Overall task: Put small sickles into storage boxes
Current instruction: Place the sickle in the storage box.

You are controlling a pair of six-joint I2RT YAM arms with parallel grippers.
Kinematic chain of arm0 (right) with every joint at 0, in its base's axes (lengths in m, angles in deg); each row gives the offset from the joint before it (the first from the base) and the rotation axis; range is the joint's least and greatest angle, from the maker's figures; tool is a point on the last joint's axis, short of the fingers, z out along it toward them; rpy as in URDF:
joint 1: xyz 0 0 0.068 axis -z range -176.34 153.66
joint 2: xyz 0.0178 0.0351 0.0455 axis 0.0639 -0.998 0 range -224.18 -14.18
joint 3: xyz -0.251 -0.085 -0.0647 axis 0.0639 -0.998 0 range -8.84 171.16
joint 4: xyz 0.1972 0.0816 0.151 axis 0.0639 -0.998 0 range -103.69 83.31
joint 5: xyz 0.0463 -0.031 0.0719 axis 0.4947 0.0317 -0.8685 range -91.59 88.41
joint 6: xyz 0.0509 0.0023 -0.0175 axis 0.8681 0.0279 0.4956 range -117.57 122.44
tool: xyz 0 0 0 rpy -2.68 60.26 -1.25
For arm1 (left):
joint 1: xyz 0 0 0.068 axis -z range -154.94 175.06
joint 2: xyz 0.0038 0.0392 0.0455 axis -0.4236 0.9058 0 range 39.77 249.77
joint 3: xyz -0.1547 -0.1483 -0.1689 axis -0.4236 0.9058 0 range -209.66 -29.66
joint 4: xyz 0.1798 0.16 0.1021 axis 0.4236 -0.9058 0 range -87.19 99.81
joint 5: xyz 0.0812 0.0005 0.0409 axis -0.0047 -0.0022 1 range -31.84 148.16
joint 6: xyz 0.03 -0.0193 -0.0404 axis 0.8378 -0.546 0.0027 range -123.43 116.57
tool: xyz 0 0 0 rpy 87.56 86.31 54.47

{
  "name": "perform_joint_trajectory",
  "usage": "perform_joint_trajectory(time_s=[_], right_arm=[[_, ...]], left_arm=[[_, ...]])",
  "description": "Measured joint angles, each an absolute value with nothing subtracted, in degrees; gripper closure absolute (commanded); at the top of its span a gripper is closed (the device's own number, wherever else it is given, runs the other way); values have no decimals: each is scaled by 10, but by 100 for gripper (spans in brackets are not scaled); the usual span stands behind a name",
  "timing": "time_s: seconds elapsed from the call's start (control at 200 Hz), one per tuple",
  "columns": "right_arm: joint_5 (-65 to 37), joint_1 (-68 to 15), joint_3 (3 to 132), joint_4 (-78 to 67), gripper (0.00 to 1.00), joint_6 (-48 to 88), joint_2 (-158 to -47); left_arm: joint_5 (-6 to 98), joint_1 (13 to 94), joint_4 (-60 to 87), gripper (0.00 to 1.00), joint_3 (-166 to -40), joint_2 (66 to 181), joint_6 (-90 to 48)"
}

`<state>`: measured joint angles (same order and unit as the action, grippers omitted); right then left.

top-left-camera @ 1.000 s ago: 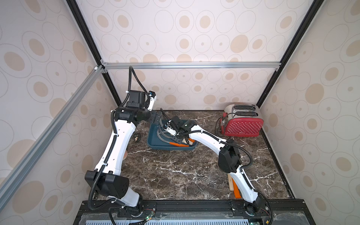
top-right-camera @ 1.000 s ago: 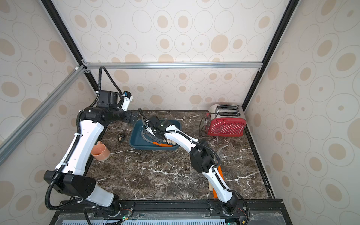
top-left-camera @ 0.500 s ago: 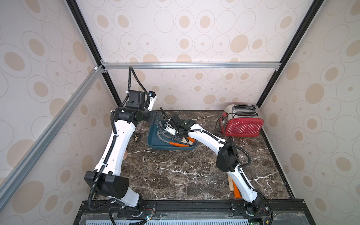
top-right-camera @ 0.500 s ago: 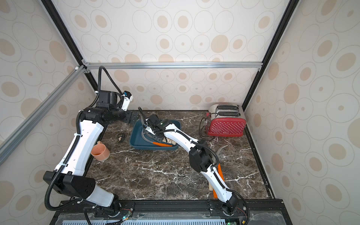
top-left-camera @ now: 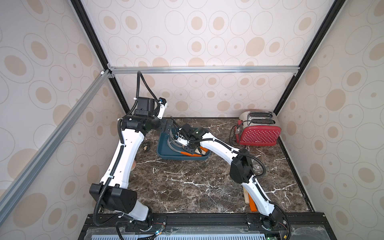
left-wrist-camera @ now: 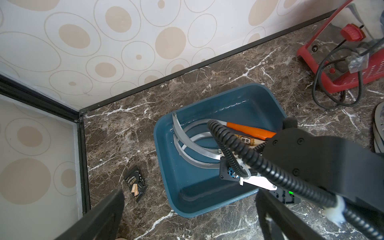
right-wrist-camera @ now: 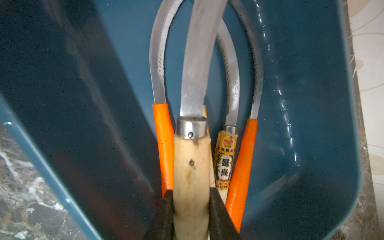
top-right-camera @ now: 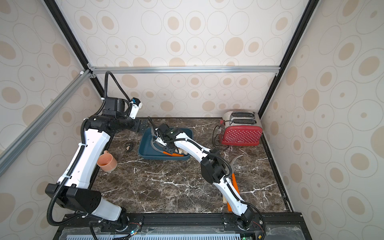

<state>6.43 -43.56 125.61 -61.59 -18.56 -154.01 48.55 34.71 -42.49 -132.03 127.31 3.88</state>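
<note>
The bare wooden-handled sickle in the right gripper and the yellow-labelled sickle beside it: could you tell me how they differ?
The bare wooden-handled sickle is clamped in the right gripper; the yellow-labelled sickle lies loose in the tray. The bare handle looks thicker, the labelled one slimmer. The held blade looks broader, the labelled sickle's narrower. Both have metal collars and curved grey blades.

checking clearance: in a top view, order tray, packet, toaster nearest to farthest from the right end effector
1. tray: right end effector is inside it
2. packet: just left of the tray
3. toaster: back right corner
</note>
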Motion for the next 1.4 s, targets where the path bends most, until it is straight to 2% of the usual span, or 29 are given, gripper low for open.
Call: perform_joint_trajectory(time_s=[0.255,0.826,1.397], right_arm=[[59,-436,1260,-624,100,-186,-1554],[58,-436,1262,-631,92,-185,-1570],[75,-436,1267,-629,77,-184,-1577]], left_arm=[[482,347,-425,1,-1314,1272,39],[481,347,-424,1,-1306,1267,39],[477,347,-424,1,-1305,1265,39]])
